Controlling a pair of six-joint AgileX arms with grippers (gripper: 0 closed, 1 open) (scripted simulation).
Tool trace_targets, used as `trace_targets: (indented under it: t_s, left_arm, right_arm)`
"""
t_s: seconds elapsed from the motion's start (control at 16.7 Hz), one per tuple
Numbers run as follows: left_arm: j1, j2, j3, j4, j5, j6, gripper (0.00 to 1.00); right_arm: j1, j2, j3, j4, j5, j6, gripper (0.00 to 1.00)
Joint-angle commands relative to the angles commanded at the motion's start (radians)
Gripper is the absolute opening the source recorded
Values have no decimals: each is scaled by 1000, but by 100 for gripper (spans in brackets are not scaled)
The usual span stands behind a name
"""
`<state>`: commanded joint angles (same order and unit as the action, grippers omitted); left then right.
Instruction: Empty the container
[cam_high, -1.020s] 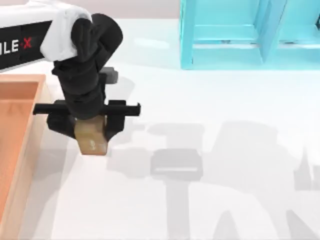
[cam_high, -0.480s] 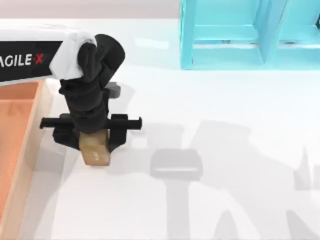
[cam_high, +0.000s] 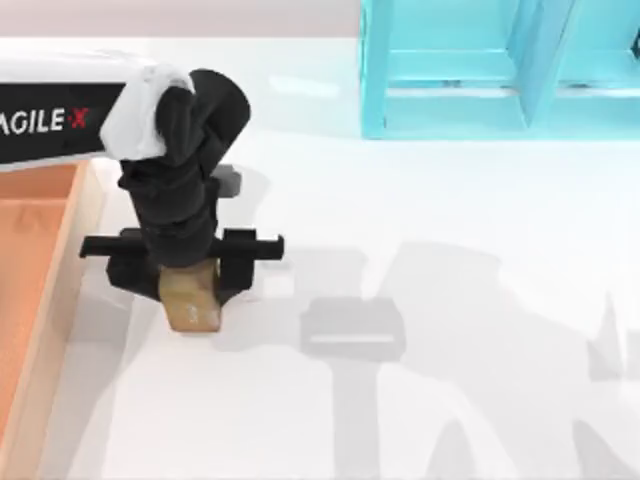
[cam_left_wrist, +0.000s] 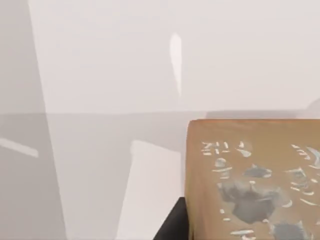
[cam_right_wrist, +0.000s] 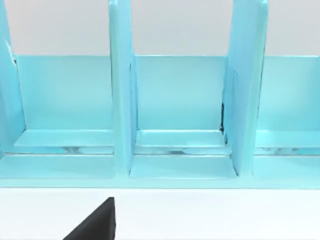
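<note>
The container (cam_high: 62, 262), a shallow wooden tray with a tan rim and an orange-brown floor, lies at the table's left edge. Just right of its rim, over the white table, my left gripper (cam_high: 189, 288) is shut on a small tan block (cam_high: 193, 309). The block pokes out below the black fingers. In the left wrist view the block (cam_left_wrist: 252, 175) shows a worn grey-white pattern on its face, with a dark fingertip (cam_left_wrist: 172, 227) beside it. I cannot tell whether the block touches the table. A dark edge of my right gripper's finger (cam_right_wrist: 95, 222) shows in the right wrist view.
A turquoise shelf-like cabinet (cam_high: 455, 70) stands at the back right, and its open compartments (cam_right_wrist: 180, 100) face the right wrist camera. White tabletop (cam_high: 450, 330) spreads to the right of the block, crossed by grey arm shadows.
Over the last second my left gripper shifted slightly right and lower with the block. It has held almost still for the last half second.
</note>
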<state>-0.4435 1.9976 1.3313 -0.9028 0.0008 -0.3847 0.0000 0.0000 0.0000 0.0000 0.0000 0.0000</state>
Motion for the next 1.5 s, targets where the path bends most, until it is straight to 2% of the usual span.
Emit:
trace_targets:
  t_s: [0.3,0.36,0.96,1.32,1.5]
  left_arm:
    - [0,0,0,0,0,0,98]
    - [0,0,0,0,0,0,100]
    - [0,-4,16,-17,0,-1,100]
    - [-3,-66,177,-253,-1,-3,100]
    - [-2,-84,212,-296,-1,-3,100]
  right_arm:
    - [0,0,0,0,0,0,100]
    - [0,0,0,0,0,0,100]
    - [0,0,0,0,0,0,100]
    - [0,0,0,0,0,0,100]
    - [0,0,0,0,0,0,100]
